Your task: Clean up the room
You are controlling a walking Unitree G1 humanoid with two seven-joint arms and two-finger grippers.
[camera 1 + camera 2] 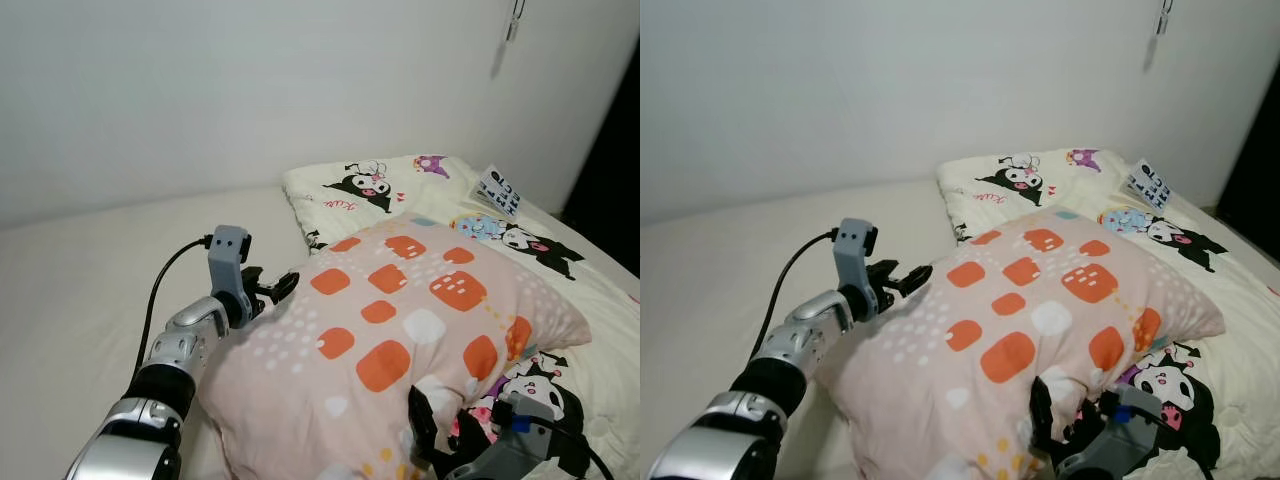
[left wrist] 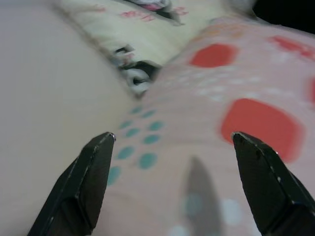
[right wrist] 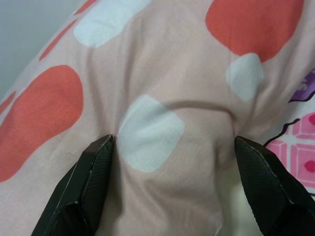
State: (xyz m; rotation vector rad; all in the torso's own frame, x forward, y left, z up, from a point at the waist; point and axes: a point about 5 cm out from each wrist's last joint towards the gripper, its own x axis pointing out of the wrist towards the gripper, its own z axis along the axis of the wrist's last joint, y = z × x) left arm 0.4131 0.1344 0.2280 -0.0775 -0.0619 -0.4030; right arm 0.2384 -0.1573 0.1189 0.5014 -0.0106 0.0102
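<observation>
Pillow (image 1: 400, 330) — pink with orange squares — lies on the bed (image 1: 90, 260), partly over a cartoon-print blanket (image 1: 400, 190). Judged soft, light and bulky; a corner or edge fold should pinch best. Left gripper (image 1: 268, 292) sits at its near-left edge, fingers spread wide, holding nothing. Right gripper (image 1: 1055, 425) presses the near-right edge — 2 fingers wide apart, fabric bunched between, not yet pinched.

Soft, even indoor light, faint shadows; head views sharp, left wrist view blurred.
</observation>
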